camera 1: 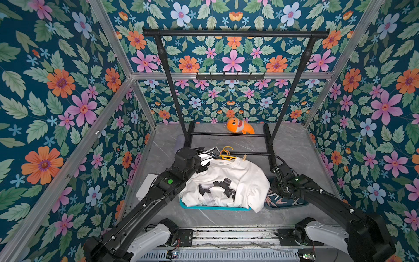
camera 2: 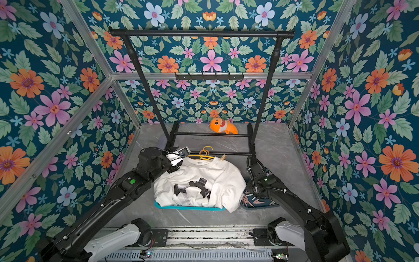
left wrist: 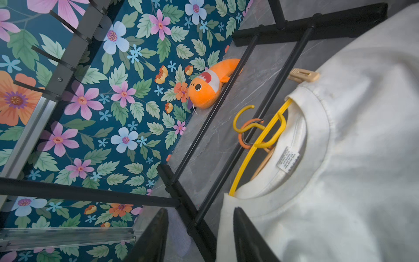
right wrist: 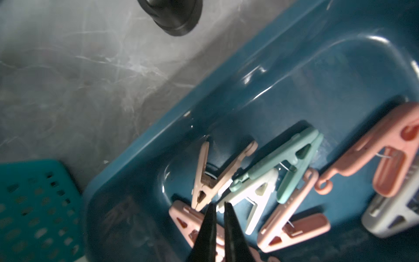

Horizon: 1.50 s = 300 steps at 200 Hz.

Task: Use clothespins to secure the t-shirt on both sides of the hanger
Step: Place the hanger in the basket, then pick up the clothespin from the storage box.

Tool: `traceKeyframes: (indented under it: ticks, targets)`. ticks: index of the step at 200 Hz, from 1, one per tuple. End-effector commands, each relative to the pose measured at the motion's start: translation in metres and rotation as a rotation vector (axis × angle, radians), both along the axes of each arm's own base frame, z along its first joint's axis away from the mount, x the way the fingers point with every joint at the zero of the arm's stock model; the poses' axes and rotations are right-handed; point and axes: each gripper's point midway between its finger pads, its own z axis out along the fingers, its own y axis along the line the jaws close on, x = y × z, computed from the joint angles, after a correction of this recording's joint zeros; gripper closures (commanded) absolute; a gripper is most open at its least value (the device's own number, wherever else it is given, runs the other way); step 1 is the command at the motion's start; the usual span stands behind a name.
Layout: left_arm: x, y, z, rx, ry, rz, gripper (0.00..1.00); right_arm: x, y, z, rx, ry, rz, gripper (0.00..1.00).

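We've got the white t-shirt (camera 1: 229, 179) lying on the bench (camera 1: 294, 145), draped over a teal basket (camera 1: 213, 207) that mostly disappears under it. The yellow hanger (left wrist: 260, 145) sits inside the collar, so only its hook and a bit of each arm show. One beige clothespin (left wrist: 302, 74) is clipped on the shoulder nearer the right arm.

The left end effector (left wrist: 200, 209) is at the other shoulder, fingers spread with bench showing between them. One finger overlaps the shirt's edge, and in both top views the wrist covers that spot.

The right end effector (right wrist: 219, 205) is down in the dark blue tray (right wrist: 249, 90) among the loose clothespins (right wrist: 283, 177). Its fingers are nearly pressed together right at a white clothespin (right wrist: 256, 204). It's blurry there, so we can't tell if anything's caught.
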Motion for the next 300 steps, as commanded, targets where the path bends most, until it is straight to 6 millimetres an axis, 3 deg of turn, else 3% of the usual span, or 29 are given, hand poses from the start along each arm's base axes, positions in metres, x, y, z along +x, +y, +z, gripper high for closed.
traceKeyframes:
  ticks: [1, 140, 202, 300]
  targets:
    - [-0.003, -0.002, 0.001, -0.077, 0.011, 0.003, 0.51, 0.006, -0.004, 0.0, -0.015, -0.014, -0.058, 0.88]
    - [-0.005, -0.003, -0.006, -0.087, 0.019, 0.0, 0.5, 0.007, -0.011, -0.02, -0.047, 0.007, -0.132, 0.85]
    - [-0.005, -0.003, -0.007, -0.082, 0.022, -0.004, 0.5, 0.015, -0.012, -0.01, -0.027, -0.064, -0.161, 0.82]
    - [-0.006, -0.005, -0.01, -0.078, 0.033, -0.016, 0.5, 0.019, -0.008, -0.027, -0.024, -0.035, -0.172, 0.76]
